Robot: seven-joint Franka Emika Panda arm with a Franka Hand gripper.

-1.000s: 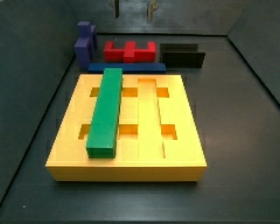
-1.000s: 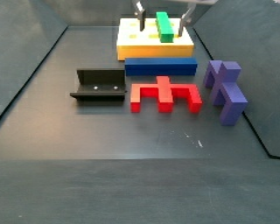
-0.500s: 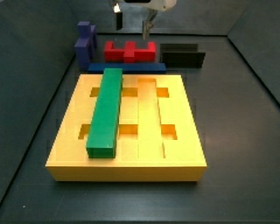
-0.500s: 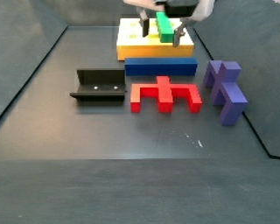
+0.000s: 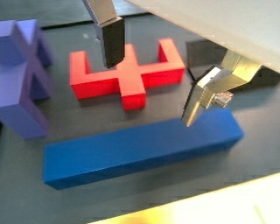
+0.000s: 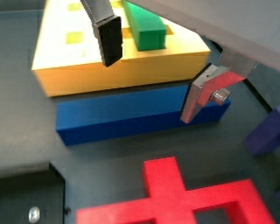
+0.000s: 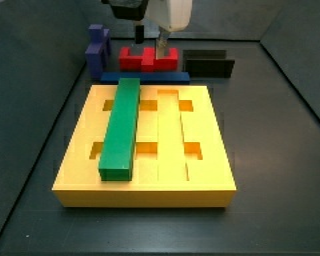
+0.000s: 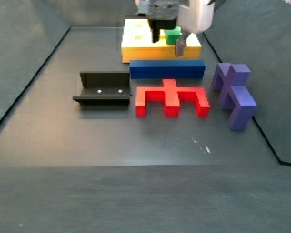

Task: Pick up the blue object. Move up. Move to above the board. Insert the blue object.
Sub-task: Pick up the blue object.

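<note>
Blue object (image 5: pixel 143 150) lies flat along the board (image 6: pixel 119 61) edge, open empty hand (image 5: pixel 154 74) above

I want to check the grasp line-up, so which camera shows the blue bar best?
A wrist view: the blue object lies nearly whole beneath the open gripper. The other wrist picture shows its side face against the board. Side views show only a strip, one behind the board, one in front.

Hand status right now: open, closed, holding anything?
Hand: open, holding nothing, poised over the blue bar that lies on the floor against the yellow board; fingers not touching it.
</note>
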